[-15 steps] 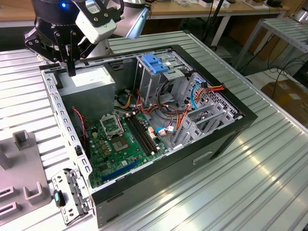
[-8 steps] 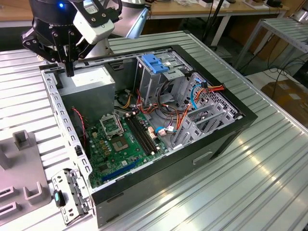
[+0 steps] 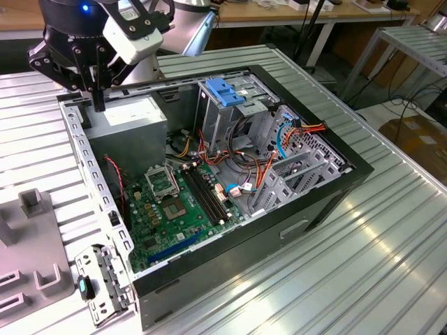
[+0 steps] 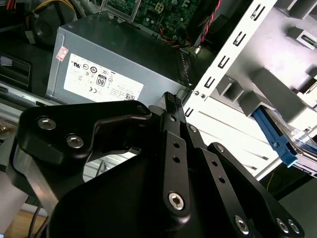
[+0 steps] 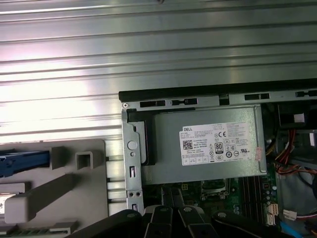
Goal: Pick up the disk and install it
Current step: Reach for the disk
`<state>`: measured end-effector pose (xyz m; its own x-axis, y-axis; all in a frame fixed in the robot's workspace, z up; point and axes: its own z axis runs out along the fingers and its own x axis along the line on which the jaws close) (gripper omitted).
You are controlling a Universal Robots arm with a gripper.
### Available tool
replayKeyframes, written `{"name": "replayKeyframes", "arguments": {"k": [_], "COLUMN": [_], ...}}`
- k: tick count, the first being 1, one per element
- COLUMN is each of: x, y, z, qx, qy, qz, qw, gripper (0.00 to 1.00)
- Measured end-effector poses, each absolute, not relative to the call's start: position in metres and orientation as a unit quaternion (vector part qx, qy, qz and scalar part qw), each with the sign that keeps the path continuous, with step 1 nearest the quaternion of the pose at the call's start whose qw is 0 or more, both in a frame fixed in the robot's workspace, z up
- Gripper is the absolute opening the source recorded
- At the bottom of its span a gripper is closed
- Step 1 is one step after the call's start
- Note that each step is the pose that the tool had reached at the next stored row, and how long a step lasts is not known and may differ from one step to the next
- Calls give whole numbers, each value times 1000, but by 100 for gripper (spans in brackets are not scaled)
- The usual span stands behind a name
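Exterior view is showing the gripper [image 3: 99, 105] hanging over the far left corner of the open computer case [image 3: 328, 202]. Its tips are pointing down just beside the grey power supply [image 3: 133, 122] and the perforated side wall [image 3: 94, 174]. The jaws are sitting drawn together, pad against pad as far as I can judge, and are carrying nothing. In the second wrist view the fingertips [image 4: 171, 101] are aiming at the supply's edge.

The disk [image 5: 25, 163] is lying outside the case in a grey fixture [image 3: 35, 258] on the ribbed table [image 3: 363, 237]. That fixture is standing on the exterior view's left of the case, nearer than the gripper. So the disk is sitting across the side wall from the jaws, out to the left and toward the near side, well apart from them. Its blue rail [image 4: 275, 136] is giving away the long axis, which appears to be running roughly crosswise to that wall, with one end facing the case. The single arm is the only one working here. The drive cage with its light-blue latch plate [image 3: 225, 91] is standing inside the case, to the right of the gripper.
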<state>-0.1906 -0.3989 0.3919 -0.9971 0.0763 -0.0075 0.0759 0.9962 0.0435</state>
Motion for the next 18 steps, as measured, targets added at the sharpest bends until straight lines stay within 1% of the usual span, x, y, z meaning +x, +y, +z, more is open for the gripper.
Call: {"name": "replayKeyframes", "arguments": {"k": [18], "x": [-199], "y": [-399], "z": [392], "qx": [38], "qy": [999], "qz": [22], "qw": [3], "gripper": [11]}}
